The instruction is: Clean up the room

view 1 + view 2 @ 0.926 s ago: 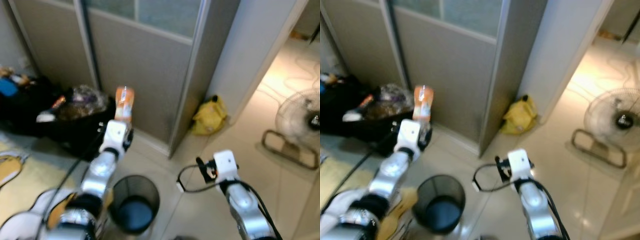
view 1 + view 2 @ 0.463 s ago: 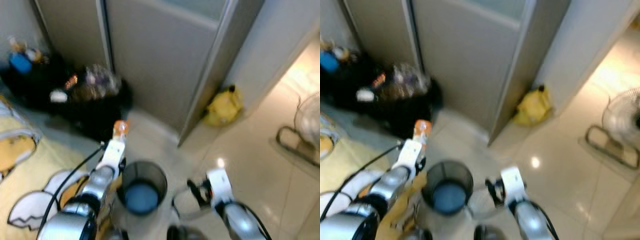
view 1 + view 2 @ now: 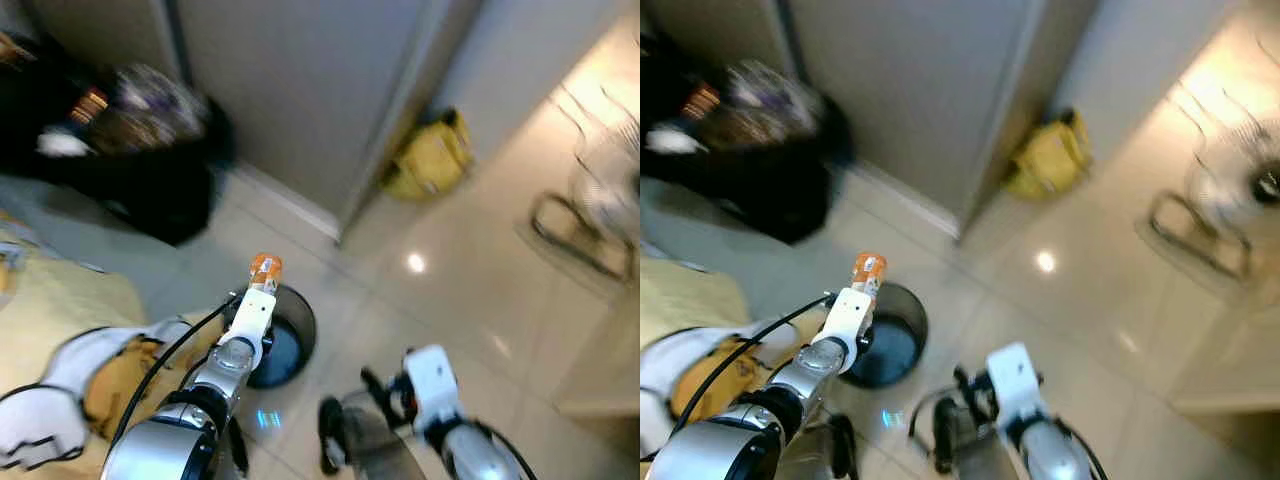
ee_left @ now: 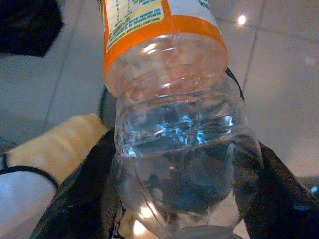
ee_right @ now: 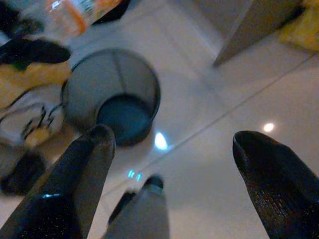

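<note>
Left jaws lowered over bin, gripping bottle; right jaws open.

Glossy pale tiled floor, on which a dark mesh waste bin is stood; a yellow bag is seen by the partition, a black heap at left, a fan base at right

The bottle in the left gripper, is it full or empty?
Empty, it seems: the clear bottle shows no liquid; the floor and the gripper's black fingers show through it. Its cap is out of view.
</note>
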`<state>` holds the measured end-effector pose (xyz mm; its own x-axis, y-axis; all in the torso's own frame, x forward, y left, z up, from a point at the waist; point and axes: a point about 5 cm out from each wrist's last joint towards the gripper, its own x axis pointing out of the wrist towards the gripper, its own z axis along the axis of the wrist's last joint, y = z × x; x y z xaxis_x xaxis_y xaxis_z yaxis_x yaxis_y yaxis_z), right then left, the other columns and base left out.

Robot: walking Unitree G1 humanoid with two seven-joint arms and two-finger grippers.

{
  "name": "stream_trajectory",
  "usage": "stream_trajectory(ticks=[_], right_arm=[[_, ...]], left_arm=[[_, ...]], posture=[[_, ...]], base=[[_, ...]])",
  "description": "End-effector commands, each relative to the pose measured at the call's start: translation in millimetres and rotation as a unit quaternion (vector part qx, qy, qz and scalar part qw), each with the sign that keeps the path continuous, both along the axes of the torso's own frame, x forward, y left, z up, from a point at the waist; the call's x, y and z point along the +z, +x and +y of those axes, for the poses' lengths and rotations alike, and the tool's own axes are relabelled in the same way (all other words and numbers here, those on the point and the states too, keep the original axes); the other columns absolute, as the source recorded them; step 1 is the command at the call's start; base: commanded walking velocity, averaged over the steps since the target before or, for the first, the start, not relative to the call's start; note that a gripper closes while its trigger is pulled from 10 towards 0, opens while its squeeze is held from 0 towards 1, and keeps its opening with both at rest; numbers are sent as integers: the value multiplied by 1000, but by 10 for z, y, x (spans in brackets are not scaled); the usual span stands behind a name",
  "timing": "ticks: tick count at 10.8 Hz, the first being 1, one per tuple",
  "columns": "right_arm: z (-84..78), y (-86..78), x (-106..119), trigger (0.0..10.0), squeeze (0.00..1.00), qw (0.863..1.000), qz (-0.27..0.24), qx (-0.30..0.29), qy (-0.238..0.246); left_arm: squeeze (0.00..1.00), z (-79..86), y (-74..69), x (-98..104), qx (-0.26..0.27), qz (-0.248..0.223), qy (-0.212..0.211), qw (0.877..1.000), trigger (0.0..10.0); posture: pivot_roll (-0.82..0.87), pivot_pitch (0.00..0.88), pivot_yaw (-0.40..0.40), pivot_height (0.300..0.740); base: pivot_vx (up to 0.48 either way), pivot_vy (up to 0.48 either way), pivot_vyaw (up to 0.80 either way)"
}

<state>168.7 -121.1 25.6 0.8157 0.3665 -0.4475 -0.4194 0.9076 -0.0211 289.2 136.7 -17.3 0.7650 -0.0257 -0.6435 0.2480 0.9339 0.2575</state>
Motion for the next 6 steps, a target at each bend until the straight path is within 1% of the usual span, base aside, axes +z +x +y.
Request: stream_trajectory(ticks=[1, 2, 3, 4, 5, 6], right_arm=[[9, -80, -9, 10000, 0, 1000, 18, 11, 0], [19, -139, -2, 10000, 0, 999, 30, 15, 3], [5, -160, 14, 10000, 0, 999, 35, 14, 1], [-36, -157, 17, 10000, 0, 999, 37, 12, -8], [-46, -153, 19, 10000, 0, 999, 37, 9, -10], [-43, -150, 23, 10000, 0, 999, 40, 7, -11]], left_arm=[[0, -87, -60, -56, -12, 16, 7, 1000, 10000], [0, -155, -127, -115, -19, 41, 1, 999, 10000], [0, -185, -131, -116, -14, 40, -5, 999, 10000], [0, -214, -92, -79, -9, 29, -13, 999, 10000], [1000, -217, -83, -72, -12, 28, -10, 999, 10000], [1000, -210, -80, -71, -14, 30, -2, 999, 10000]], posture=[[-379, 387, -129, 740], [-384, 391, -134, 740], [-388, 393, -137, 740], [-391, 391, -135, 740], [-392, 392, -133, 740], [-387, 389, -125, 740]], base=[[0, 0, 0], [0, 0, 0], [0, 0, 0], [0, 0, 0], [0, 0, 0], [0, 0, 0]])
